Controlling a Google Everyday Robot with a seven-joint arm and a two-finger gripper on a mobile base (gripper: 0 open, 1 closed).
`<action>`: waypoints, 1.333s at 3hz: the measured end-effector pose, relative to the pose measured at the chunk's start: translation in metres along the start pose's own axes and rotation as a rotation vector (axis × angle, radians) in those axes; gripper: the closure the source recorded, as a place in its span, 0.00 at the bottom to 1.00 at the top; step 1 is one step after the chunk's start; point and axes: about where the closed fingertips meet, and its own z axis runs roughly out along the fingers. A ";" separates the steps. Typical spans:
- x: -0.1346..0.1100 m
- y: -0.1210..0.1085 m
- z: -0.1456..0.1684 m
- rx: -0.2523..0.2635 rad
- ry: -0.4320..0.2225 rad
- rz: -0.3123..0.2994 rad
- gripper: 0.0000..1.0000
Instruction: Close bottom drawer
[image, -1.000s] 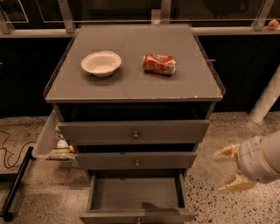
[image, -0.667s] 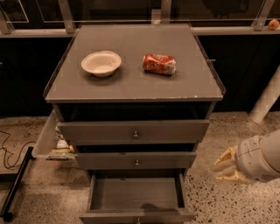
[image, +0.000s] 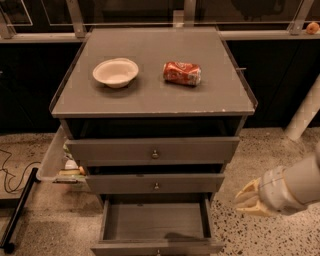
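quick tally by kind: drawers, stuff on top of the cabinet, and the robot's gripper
drawers: 3 (top drawer, middle drawer, bottom drawer pulled out)
white bowl: 1
red can, lying on its side: 1
gripper, right of the bottom drawer, not touching it: 1
total: 6

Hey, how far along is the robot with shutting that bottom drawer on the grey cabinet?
Nothing looks done yet: the bottom drawer stands pulled out, its bare grey inside in plain view. In hand: the end effector hangs low to the right of the cabinet, apart from the drawer and touching nothing. Left: bring it round to the drawer's front and push the drawer all the way in.
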 end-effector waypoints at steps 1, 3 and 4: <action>0.039 0.006 0.084 -0.061 -0.066 0.120 1.00; 0.109 0.008 0.225 -0.091 -0.210 0.300 1.00; 0.109 0.008 0.225 -0.091 -0.210 0.300 1.00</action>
